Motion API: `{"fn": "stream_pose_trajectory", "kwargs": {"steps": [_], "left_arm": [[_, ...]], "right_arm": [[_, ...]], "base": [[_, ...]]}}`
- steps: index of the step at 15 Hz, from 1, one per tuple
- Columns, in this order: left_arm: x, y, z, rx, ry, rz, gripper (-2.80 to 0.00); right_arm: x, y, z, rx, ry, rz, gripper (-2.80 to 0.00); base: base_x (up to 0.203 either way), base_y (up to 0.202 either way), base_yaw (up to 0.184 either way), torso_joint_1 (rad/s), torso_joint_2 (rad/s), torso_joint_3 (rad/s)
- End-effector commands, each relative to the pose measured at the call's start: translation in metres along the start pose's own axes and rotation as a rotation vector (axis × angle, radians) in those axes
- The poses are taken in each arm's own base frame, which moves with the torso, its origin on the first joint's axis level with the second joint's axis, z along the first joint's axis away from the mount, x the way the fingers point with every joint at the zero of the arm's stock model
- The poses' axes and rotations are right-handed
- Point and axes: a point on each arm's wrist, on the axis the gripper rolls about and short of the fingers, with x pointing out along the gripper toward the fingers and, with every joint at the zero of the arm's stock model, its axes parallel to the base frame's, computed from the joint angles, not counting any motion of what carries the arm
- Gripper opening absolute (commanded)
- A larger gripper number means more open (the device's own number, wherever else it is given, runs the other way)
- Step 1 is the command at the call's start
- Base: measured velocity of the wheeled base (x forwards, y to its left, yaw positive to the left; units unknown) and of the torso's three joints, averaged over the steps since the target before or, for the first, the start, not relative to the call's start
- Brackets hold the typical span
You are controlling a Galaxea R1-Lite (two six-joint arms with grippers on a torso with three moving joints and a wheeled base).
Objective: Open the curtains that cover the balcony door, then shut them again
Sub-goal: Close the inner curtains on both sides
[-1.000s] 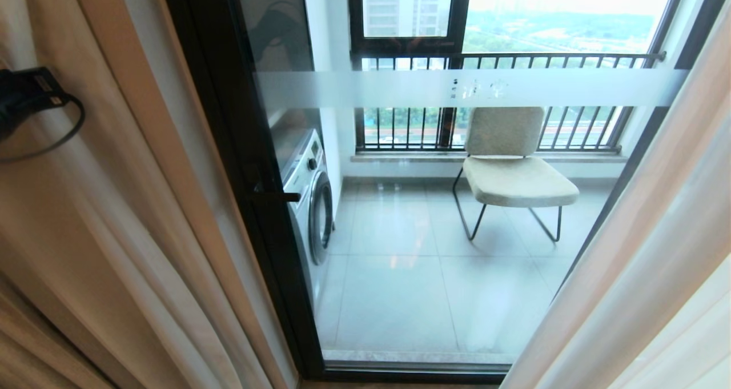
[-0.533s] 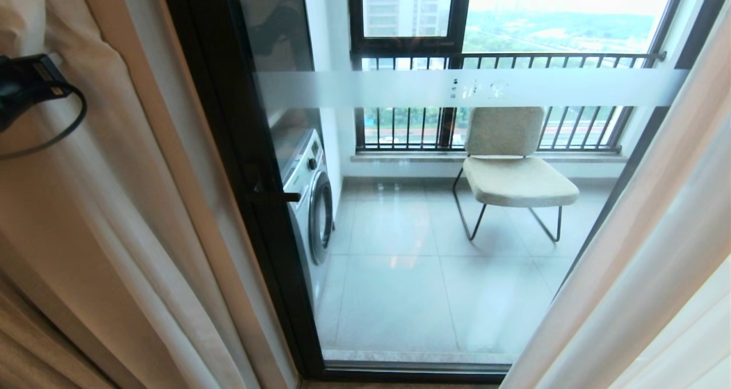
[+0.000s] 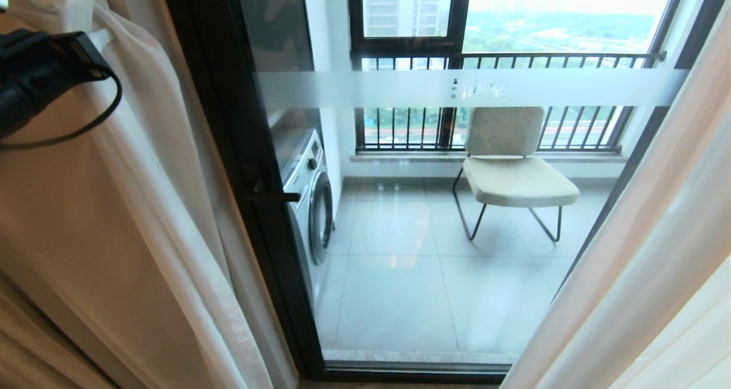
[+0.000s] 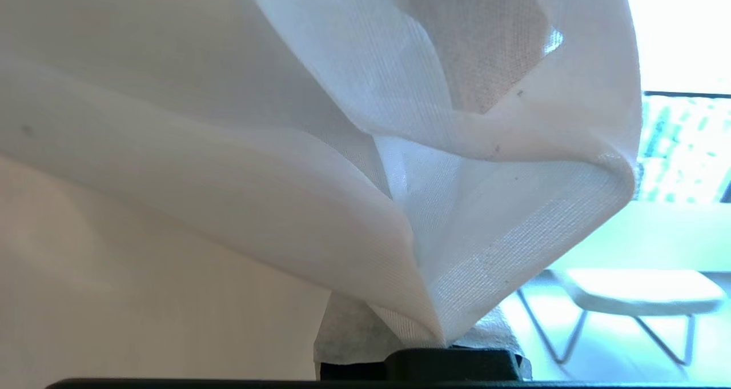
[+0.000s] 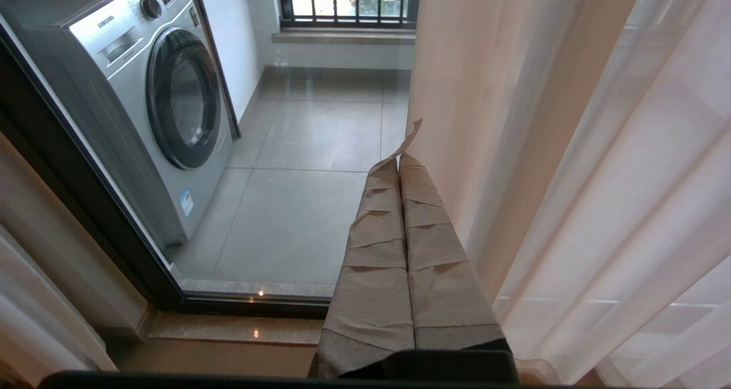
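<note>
Where left end effector point(image 3: 97, 40) pinches, curtains point(image 3: 143, 206) hang slanted, top-to-floor

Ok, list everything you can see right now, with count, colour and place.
curtains: two sides, beige with sheer white, drawn to left and right of the glass
balcony door: one, clear glass, black frame, centre
door handle: one, black, on the left frame
washing machine: one, silver, balcony left
chair: one, beige, balcony right
railing: one, black, behind the chair
left gripper: black, upper left, shut on sheer curtain fabric
right gripper: cloth-wrapped fingers together, low by the right curtain
</note>
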Motion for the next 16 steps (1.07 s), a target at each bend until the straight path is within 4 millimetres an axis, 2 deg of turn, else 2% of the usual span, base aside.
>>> {"fn": "stream_pose_trajectory", "kwargs": {"steps": [1, 4, 9, 16], "left_arm": [[-0.001, -0.013, 0.004, -0.007, -0.012, -0.06, -2.8], [-0.001, -0.026, 0.006, -0.016, -0.013, -0.118, -2.8], [-0.012, -0.029, 0.002, -0.023, 0.01, -0.12, -2.8], [-0.017, -0.04, 0.0, -0.033, 0.028, -0.193, -2.8]], "right_arm": [[0.0, 0.0, 0.0, 0.0, 0.0, 0.001, -2.8], [0.0, 0.0, 0.0, 0.0, 0.001, 0.001, -2.8], [0.0, 0.0, 0.0, 0.0, 0.0, 0.001, -2.8], [0.0, 0.0, 0.0, 0.0, 0.0, 0.001, -2.8]], "base": [[0.0, 0.0, 0.0, 0.0, 0.0, 0.0], [0.0, 0.0, 0.0, 0.0, 0.0, 0.0], [0.0, 0.0, 0.0, 0.0, 0.0, 0.0], [0.0, 0.0, 0.0, 0.0, 0.0, 0.0]]}}
